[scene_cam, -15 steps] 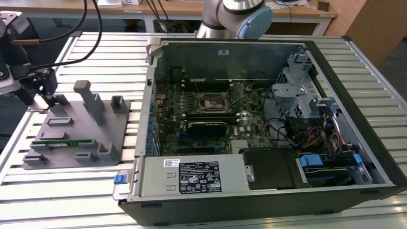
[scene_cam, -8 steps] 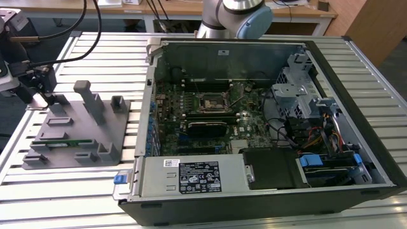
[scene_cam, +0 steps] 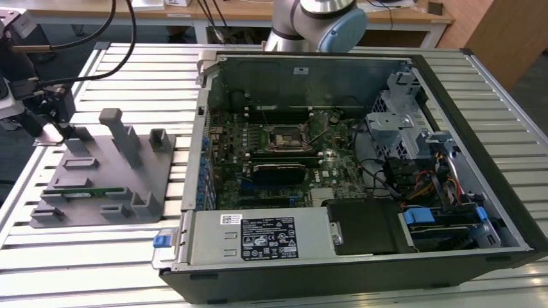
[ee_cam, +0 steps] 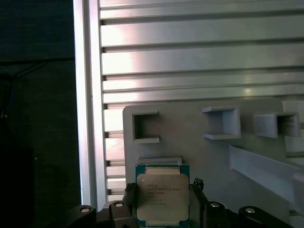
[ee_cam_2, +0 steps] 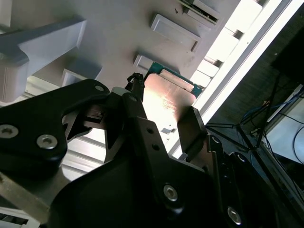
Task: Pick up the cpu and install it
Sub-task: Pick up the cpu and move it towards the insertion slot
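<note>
The cpu sits clamped between the two fingers of the gripper, silver top plate with a green rim facing the first wrist view; in the second wrist view the cpu shows a shiny plate, a dark finger pressed against each of two opposite edges. It hangs at a corner of the grey tray – whether it touches the tray cannot be told. The tray lies on the slatted metal table. In the exterior view the gripper is at the tray's far corner on the exterior view's left, a green memory stick lies in the tray, and the open computer case stands just beside the tray – its motherboard socket well apart from the gripper.
</note>
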Robot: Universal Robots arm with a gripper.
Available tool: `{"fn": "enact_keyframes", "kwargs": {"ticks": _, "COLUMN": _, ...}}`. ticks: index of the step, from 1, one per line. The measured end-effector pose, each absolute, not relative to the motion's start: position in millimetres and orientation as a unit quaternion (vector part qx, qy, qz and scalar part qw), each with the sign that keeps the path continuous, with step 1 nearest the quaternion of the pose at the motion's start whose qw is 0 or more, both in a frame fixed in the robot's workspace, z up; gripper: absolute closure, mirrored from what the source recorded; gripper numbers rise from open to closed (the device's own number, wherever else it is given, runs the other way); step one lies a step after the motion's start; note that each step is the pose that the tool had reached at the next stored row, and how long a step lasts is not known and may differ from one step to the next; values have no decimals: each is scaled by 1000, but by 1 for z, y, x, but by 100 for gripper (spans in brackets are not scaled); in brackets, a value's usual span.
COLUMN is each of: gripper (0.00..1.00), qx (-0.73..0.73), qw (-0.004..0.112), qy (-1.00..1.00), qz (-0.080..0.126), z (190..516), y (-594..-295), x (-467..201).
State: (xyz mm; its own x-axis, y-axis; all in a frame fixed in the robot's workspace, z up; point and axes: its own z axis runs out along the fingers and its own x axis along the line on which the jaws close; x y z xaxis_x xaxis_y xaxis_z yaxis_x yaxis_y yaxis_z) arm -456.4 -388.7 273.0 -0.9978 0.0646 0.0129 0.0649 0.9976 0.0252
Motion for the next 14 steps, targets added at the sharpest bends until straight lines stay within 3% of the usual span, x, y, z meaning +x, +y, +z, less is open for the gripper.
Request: {"fn": "enact_keyframes", "kwargs": {"ticks": 14, "gripper": 47, "qx": -32, "qw": 6, "qy": -999, "qz": -10, "z": 283, "y": -386, "x": -456}}
